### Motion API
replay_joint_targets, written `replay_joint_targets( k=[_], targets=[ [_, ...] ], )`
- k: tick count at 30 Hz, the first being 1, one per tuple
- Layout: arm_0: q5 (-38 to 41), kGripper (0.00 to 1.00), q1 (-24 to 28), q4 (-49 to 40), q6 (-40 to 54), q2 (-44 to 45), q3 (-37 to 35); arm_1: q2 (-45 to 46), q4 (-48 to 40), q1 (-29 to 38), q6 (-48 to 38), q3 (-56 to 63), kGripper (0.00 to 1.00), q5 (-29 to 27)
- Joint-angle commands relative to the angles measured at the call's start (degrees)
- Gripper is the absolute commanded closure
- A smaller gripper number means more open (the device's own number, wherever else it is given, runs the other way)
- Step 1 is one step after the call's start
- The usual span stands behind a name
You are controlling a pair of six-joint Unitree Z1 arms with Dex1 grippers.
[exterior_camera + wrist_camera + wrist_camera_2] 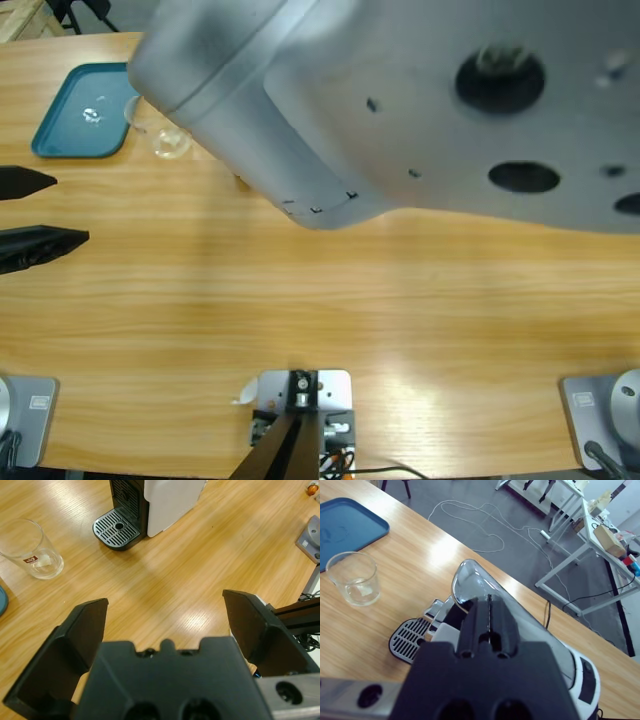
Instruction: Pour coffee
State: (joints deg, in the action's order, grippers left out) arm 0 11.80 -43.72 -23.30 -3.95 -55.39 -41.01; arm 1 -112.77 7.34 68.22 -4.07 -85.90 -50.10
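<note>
A clear glass [31, 550] with a small red mark stands empty-looking on the wooden table, also seen as the glass [355, 577] and the glass [165, 135]. The coffee is out of view. The white and black coffee machine [160, 500] has a round grated drip tray [117, 527]. My left gripper [165, 605] is open and holds nothing, well short of the glass and the machine; its jaws enter the high view as the left gripper [70, 208]. My right gripper [490, 612] is shut, directly over the machine's shiny top [470, 580].
A blue tray [80, 112] lies beside the glass at the table's far left corner; the tray [345, 527] shows too. A big silver arm elbow [400, 100] hides the machine in the high view. Cables run over the floor [485, 535] beyond the table edge.
</note>
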Motion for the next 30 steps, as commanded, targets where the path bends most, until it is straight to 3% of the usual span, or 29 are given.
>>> replay_joint_targets(
  k=[1,30],
  targets=[
    [1.0,0.004,-0.6,-2.5,-1.2,3.1,2.2,-6.9,-1.6,0.8,-1.8,5.8,1.000,1.4],
    [1.0,0.004,-0.6,-4.2,-1.2,3.1,1.6,-12.6,-6.1,-2.0,-5.1,8.3,1.000,5.0]
  ],
)
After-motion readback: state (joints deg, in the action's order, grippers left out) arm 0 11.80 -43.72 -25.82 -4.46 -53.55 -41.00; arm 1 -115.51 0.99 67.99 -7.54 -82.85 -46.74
